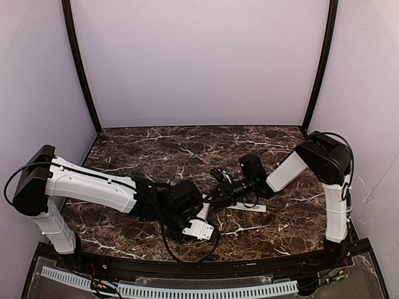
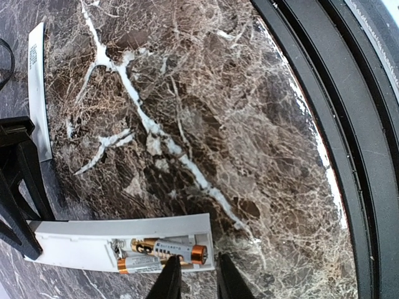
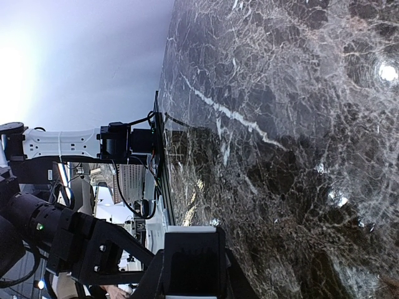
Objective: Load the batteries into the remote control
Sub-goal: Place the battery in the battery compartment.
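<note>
White remote control (image 2: 81, 240) is lying crosswise at lower left, batteries (image 2: 168, 250) just above the left gripper's (image 2: 196, 268) slightly parted fingers, right gripper (image 2: 22, 230) clamping its left end.

No text legible. Cover strip (image 2: 37, 93), up-left of the left gripper (image 2: 196, 265): small grey print, too fine to read. Batteries (image 2: 168, 250) in the remote control (image 2: 81, 244), just above that gripper's fingertips: label markings blurred.
</note>
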Controlling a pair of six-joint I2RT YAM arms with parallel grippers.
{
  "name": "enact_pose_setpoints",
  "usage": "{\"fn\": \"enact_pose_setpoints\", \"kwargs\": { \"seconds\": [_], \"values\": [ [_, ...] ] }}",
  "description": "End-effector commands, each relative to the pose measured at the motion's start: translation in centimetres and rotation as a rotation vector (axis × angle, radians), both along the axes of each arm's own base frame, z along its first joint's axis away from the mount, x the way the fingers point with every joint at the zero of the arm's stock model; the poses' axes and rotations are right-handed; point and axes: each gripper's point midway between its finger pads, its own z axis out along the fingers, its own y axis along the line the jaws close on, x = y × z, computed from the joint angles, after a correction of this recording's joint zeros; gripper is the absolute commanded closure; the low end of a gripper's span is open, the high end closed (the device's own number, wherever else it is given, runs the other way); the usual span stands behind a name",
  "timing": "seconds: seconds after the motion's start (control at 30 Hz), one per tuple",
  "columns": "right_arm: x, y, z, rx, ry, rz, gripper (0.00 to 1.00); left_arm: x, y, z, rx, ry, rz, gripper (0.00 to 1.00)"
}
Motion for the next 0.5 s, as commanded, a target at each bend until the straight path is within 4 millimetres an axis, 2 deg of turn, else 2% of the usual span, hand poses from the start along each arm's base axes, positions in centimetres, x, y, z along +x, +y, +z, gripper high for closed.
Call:
{"fn": "enact_pose_setpoints", "kwargs": {
  "seconds": [0.0,0.47],
  "values": [
    [0.1,-0.1,0.2,0.016,-0.016,-0.002,1.0,0.3,-0.9,0.5,-0.014,-0.023,-0.013,0.8],
    [0.1,-0.1,0.2,0.018,-0.014,-0.003,1.0,1.5,-1.0,-0.4,0.008,-0.072,0.018,0.88]
  ]
}}
